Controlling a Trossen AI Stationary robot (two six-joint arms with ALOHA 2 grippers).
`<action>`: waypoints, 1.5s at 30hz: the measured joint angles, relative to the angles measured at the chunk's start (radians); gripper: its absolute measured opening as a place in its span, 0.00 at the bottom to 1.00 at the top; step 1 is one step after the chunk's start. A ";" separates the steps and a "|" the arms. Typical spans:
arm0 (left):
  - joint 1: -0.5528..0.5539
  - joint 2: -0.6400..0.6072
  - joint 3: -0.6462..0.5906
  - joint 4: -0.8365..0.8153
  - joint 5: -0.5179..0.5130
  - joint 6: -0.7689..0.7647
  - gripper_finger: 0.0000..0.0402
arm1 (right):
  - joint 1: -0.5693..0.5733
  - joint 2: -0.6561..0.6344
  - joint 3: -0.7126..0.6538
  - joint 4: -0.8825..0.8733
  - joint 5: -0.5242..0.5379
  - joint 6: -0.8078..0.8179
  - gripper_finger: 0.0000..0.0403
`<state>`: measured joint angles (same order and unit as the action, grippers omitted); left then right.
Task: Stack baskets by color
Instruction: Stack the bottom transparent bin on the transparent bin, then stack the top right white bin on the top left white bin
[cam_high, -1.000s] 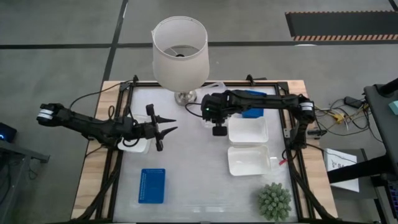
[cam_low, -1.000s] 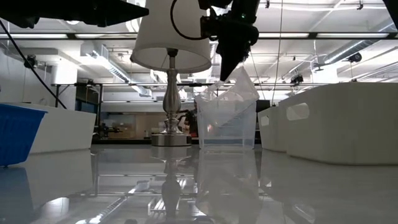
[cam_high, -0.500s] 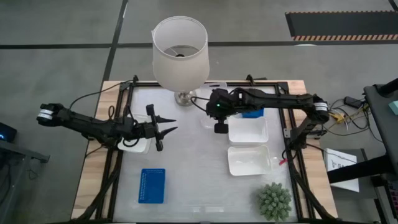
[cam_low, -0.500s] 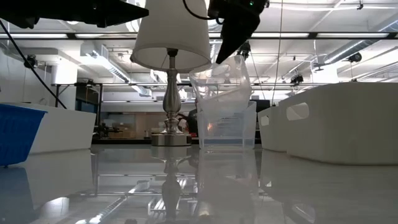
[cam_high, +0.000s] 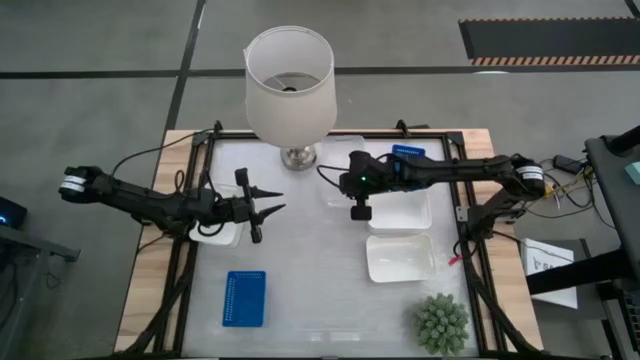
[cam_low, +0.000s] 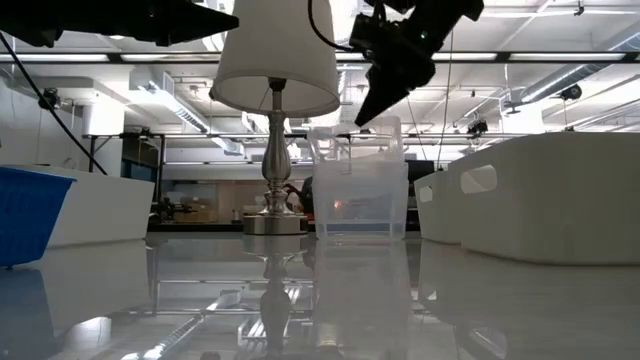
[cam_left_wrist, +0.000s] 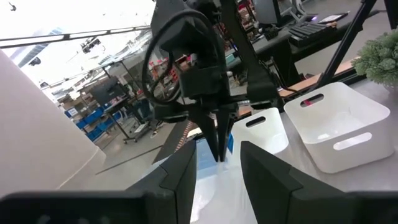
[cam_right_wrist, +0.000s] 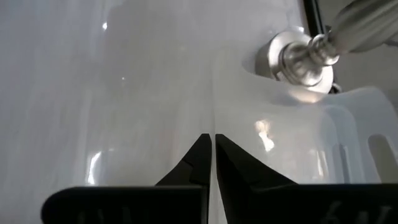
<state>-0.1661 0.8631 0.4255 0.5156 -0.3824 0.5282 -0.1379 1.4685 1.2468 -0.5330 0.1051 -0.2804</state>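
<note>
A clear basket stands upright at the table's far middle, beside the lamp base, and seems nested in a second clear one. My right gripper slants down onto its top rim and is shut on it; it is also visible in the high view. My left gripper hovers open and level over the table's left side with nothing between its fingers. It hangs above a white basket. A blue basket lies near left, and another blue basket sits under my right arm. My right gripper pinches the thin top edge of the clear basket's wall between its two fingertips. The fingers slant down from above and from the table's right. The basket stands upright and level below them, its base resting down.
A lamp with a white shade stands at the far middle, its metal base close to the clear basket. Two white baskets lie on the right. A spiky green plant sits at the near right corner.
My right gripper, still shut on the clear basket, has stayed at about the same height and place, its wrist tipping. The basket was lifted and tilted with one corner high; it has swung level and sunk down to stand upright.
</note>
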 joint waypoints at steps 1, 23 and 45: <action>0.000 0.000 0.000 0.000 0.000 0.000 0.27 | 0.000 -0.001 -0.008 0.002 0.002 0.006 0.02; -0.001 0.029 -0.019 0.003 0.000 -0.026 0.27 | 0.035 -0.017 -0.070 0.044 0.182 0.239 0.33; 0.000 0.066 -0.018 0.053 0.000 -0.024 0.27 | 0.035 -0.021 -0.099 0.118 0.156 0.263 0.45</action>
<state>-0.1658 0.9291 0.4076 0.5686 -0.3824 0.5037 -0.1028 1.4475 1.1477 -0.4146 0.2611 -0.0177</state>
